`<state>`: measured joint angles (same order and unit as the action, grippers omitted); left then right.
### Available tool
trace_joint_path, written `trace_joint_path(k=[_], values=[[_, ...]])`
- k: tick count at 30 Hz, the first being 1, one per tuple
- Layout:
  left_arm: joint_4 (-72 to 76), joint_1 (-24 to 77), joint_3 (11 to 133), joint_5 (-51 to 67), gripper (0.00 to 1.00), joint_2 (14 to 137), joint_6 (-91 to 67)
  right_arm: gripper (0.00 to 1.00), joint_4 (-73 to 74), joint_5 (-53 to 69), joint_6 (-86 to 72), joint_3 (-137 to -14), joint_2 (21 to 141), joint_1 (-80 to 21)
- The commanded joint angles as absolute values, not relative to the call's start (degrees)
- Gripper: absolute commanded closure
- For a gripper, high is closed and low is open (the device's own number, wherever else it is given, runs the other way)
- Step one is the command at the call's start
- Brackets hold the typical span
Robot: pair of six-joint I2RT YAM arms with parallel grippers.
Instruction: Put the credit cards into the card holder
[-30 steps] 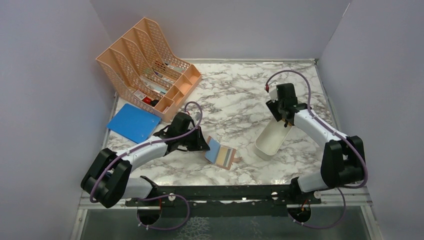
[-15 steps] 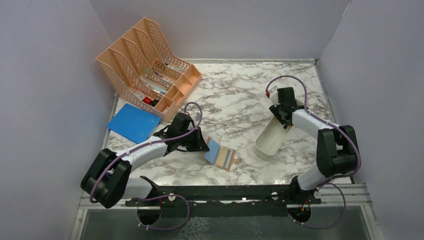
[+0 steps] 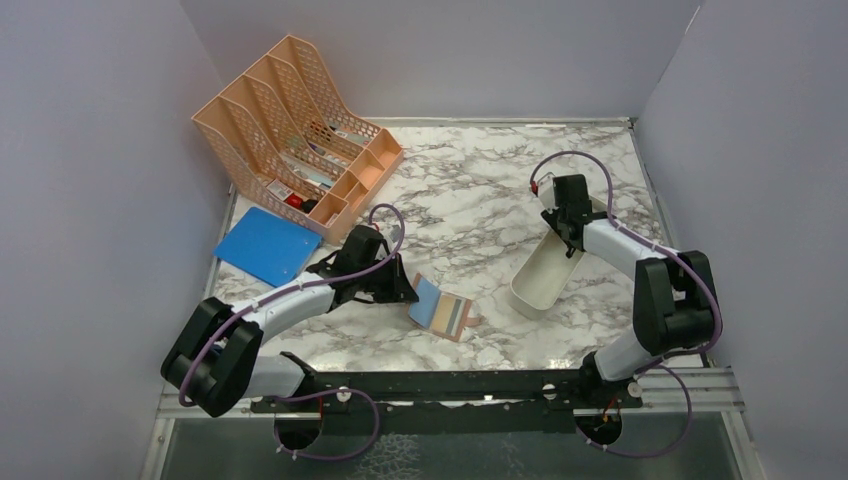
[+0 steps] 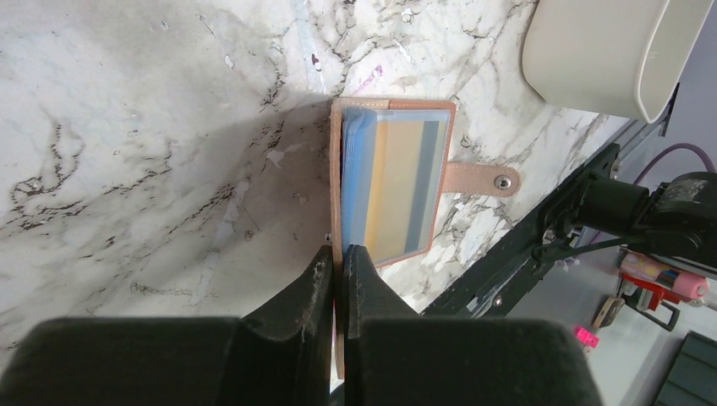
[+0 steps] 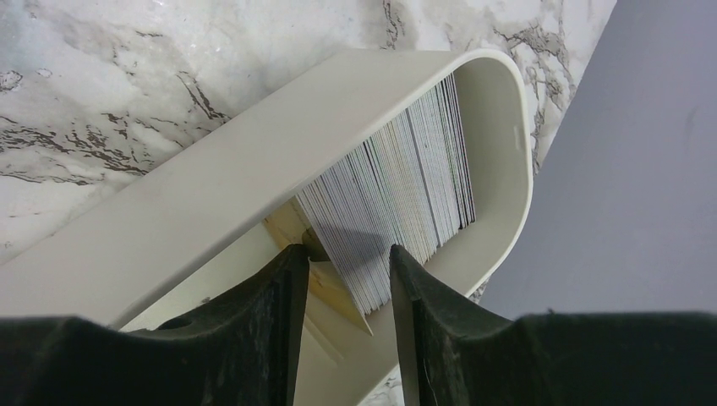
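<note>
your right gripper [image 5: 342, 279] has dipped into the white tray [image 5: 211, 186], jaws half open around the credit cards [image 5: 406, 186] there, so a pick looks close, while your left gripper [image 4: 340, 254] pinches the open card holder's [image 4: 397, 186] edge on the table [image 4: 127, 127].

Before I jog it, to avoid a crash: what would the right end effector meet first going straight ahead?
Most likely the cards standing on edge in the tray: the right end effector points at the stack's near end. Depth is unclear.
</note>
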<state>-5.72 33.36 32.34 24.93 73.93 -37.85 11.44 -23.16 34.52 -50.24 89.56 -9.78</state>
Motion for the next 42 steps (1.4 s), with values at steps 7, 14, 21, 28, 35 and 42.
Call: trace_joint_path(k=[7,14,21,28,35,42], values=[[-5.33,33.16,32.0,23.62,0.92,72.34,-37.16,0.61,10.39,-25.01,33.88,-51.29,86.82,-9.58],[-5.38,33.14,31.9,23.67,0.92,71.75,-37.09,0.69,11.54,-24.43,33.04,-51.34,85.93,-9.58],[-5.75,33.14,32.12,23.55,0.92,71.5,-36.76,0.84,12.84,-24.82,32.24,-52.21,85.41,-9.58],[-5.38,33.16,31.45,23.83,0.92,70.54,-37.22,0.98,16.1,-22.12,29.75,-53.42,83.0,-9.62],[-4.66,33.15,31.41,24.63,0.93,70.49,-38.41,0.99,22.12,-11.74,24.57,-55.62,78.5,-9.67],[0.96,33.18,29.3,27.16,0.96,69.95,-42.11,0.99,27.66,-7.58,17.55,-58.46,73.59,-9.66]])
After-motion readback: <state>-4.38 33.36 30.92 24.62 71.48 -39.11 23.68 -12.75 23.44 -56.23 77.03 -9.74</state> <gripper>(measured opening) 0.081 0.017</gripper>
